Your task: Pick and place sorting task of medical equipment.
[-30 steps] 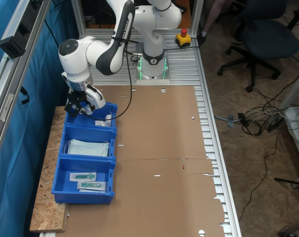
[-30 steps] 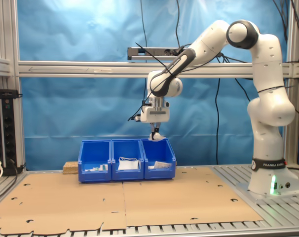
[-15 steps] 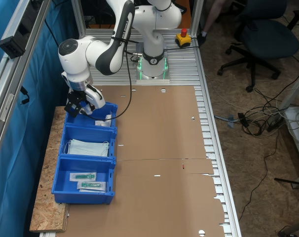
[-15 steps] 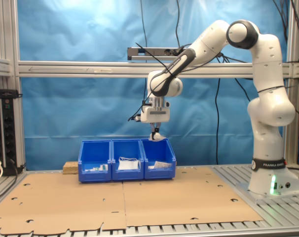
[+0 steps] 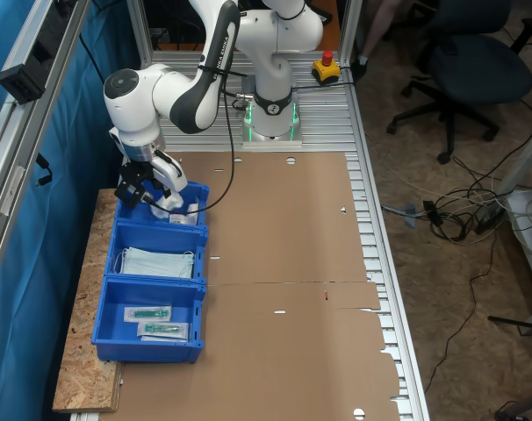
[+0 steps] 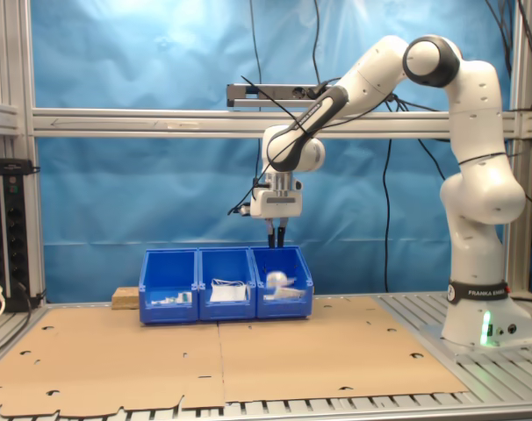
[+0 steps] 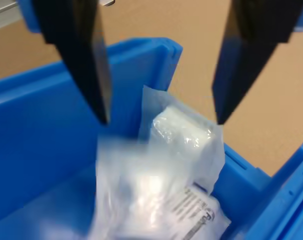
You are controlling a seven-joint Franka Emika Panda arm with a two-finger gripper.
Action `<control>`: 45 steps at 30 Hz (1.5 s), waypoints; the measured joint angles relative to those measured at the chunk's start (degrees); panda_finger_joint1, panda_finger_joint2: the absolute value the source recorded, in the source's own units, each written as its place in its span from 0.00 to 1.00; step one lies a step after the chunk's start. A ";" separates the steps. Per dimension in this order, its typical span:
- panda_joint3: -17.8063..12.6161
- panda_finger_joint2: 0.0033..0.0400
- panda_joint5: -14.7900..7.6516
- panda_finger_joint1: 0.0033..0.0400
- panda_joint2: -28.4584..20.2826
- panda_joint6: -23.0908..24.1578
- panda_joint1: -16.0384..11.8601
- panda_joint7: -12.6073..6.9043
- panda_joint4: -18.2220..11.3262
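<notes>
Gripper (image 7: pixel 159 120) open, empty, above the bin (image 7: pixel 36 130). Packet (image 7: pixel 184 132) below it — looks light, soft, slippery wrap; best pinched across the padded middle.

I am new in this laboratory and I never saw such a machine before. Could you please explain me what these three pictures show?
The white machine is a robot arm on a table. Two pictures come from cameras standing off the arm; the third is from a camera on its wrist, looking down between the two dark fingers. Three blue bins stand in a row on brown cardboard. One holds pale blue masks, another long clear packets. The gripper is open over the end bin, holding nothing; a white padded packet is in that bin.
</notes>
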 joint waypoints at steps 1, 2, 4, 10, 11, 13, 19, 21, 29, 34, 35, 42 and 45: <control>0.00 0.21 0.00 0.21 0.00 0.00 0.01 0.00 0.00; 0.00 0.21 0.00 0.21 0.00 0.00 0.01 0.00 0.00; 0.00 0.21 0.00 0.21 0.00 0.00 0.02 0.00 0.00; 0.01 0.66 -0.01 0.66 -0.06 0.00 0.35 0.00 0.18; 0.03 0.66 -0.03 0.66 -0.13 0.00 0.46 0.00 0.27; 0.15 0.66 -0.21 0.66 -0.35 -0.01 0.67 0.00 0.53; 1.81 0.98 -2.01 0.98 -1.63 -0.27 0.97 0.00 2.42; 2.97 0.98 -2.87 0.98 -2.34 -0.89 0.93 0.00 3.34; 11.26 1.00 -5.30 1.00 -6.52 -8.59 0.94 0.00 9.02; 16.53 1.00 -5.95 1.00 -8.32 -15.27 0.95 0.00 13.11; 17.56 1.00 -6.05 1.00 -8.58 -16.65 0.95 0.00 13.96; 26.90 1.00 -6.74 1.00 -9.94 -26.49 -0.51 0.00 20.67; 30.71 1.00 -6.91 1.00 -10.35 -29.45 -1.68 0.00 22.57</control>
